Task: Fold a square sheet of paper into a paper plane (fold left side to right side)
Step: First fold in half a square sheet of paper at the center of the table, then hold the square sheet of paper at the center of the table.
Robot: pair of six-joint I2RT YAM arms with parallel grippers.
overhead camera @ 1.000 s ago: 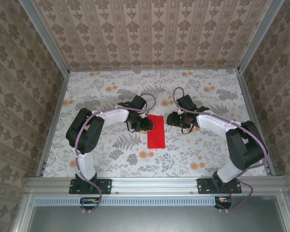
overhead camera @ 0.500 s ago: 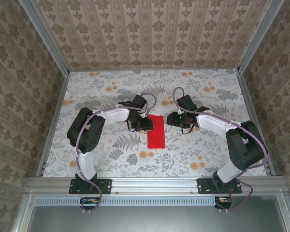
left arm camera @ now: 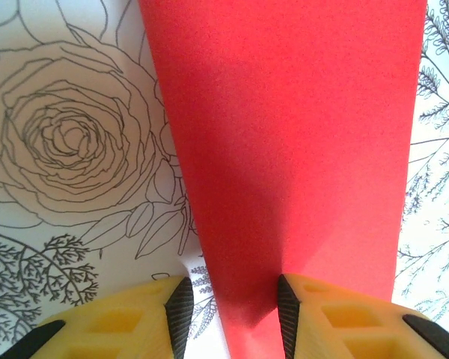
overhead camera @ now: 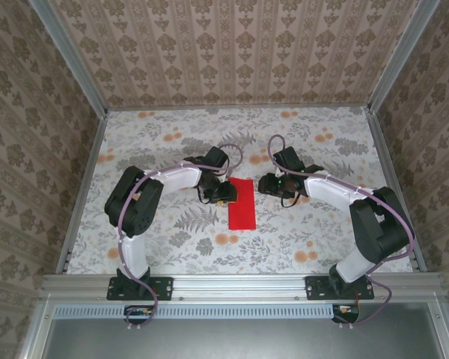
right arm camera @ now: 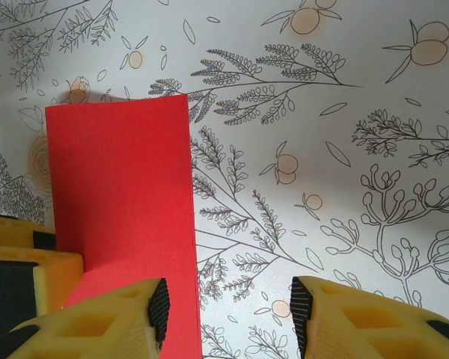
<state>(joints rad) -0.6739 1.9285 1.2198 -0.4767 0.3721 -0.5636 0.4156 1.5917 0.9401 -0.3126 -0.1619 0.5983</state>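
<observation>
Nothing has budged over the last second: both arms and the red paper sit exactly where they were. Biggest first, the floral tabletop (overhead camera: pixel 172 142) spreads under everything, and the left arm (overhead camera: pixel 138 202) and right arm (overhead camera: pixel 359 206) bend in toward its middle, facing each other. Between the two grippers lies the square sheet of paper (overhead camera: pixel 242 203), bright red, flat on the tabletop as a narrow rectangle. Down to the left gripper (left arm camera: pixel 232 299): its jaws stand apart, released. The paper's near end runs into the gap between them and stretches straight ahead of it. One yellow finger (left arm camera: pixel 344 329) sits at the paper's edge, while a sliver of tabletop shows between the paper and the other finger. Over to the right gripper (right arm camera: pixel 228 299): jaws parted too, clasping nothing, bare tabletop in the gap. The paper's long edge passes just beside its finger (right arm camera: pixel 97 325) on the side toward the left arm.
</observation>
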